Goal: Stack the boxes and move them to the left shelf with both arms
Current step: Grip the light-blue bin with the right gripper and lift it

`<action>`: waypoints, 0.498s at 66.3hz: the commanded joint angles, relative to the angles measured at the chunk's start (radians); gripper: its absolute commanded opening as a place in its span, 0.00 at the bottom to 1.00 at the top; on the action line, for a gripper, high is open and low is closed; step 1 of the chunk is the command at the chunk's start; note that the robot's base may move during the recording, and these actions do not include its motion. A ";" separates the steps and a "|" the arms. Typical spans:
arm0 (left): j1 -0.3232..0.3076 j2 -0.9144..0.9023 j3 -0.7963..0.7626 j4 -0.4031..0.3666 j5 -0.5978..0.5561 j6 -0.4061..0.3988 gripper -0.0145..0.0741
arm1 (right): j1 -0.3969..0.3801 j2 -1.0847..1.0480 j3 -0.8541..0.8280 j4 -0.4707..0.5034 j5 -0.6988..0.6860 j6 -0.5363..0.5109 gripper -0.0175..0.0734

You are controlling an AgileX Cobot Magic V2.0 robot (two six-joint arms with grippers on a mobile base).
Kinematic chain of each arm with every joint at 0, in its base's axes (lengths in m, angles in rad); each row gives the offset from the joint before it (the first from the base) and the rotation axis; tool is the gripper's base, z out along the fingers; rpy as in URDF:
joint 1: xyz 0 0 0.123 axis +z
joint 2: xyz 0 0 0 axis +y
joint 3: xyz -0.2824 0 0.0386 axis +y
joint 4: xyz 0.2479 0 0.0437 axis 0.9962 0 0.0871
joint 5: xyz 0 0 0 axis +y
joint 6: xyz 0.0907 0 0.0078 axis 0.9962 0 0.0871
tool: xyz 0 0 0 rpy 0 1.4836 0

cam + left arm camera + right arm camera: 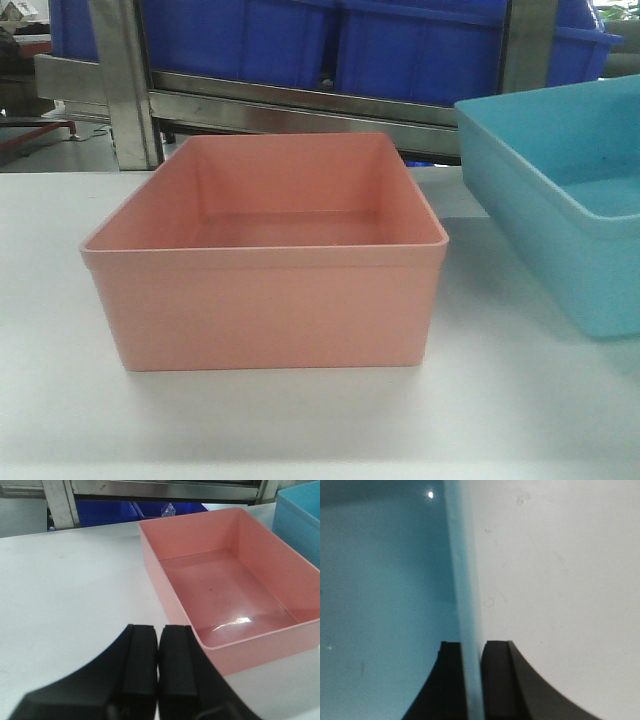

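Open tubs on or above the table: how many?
2. The pink tub mid-table; blue tub to its right, wall gripped by the right pincer. Others may be off-frame.

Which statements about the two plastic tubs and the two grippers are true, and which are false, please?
1. The right gripper straddles a wall of the light sky-blue rectangular plastic tub. True.
2. The left gripper holds the salmon-pink rectangular plastic tub. False: its fingers are shut together on nothing, short of that tub.
3. The pink tub sits nested inside the blue one. False: the pink one stands on the white tabletop, the blue one is held up off it, to the right.
4. The pink tub is empty. True.
5. Behind them, dark blue plastic crates sit on the steel-framed rack. True.
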 commanded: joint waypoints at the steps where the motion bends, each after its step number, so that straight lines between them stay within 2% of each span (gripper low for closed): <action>1: -0.006 0.000 -0.028 -0.001 -0.082 0.003 0.15 | -0.003 -0.115 -0.032 0.096 -0.030 0.026 0.25; 18: -0.006 0.000 -0.028 -0.001 -0.076 0.003 0.15 | 0.010 -0.229 -0.032 0.325 0.013 0.052 0.25; 24: -0.006 0.000 -0.028 -0.001 -0.074 0.003 0.15 | 0.050 -0.257 -0.032 0.381 0.016 0.088 0.25; 33: -0.006 0.000 -0.028 -0.001 -0.074 0.003 0.15 | 0.162 -0.289 -0.032 0.385 0.014 0.153 0.25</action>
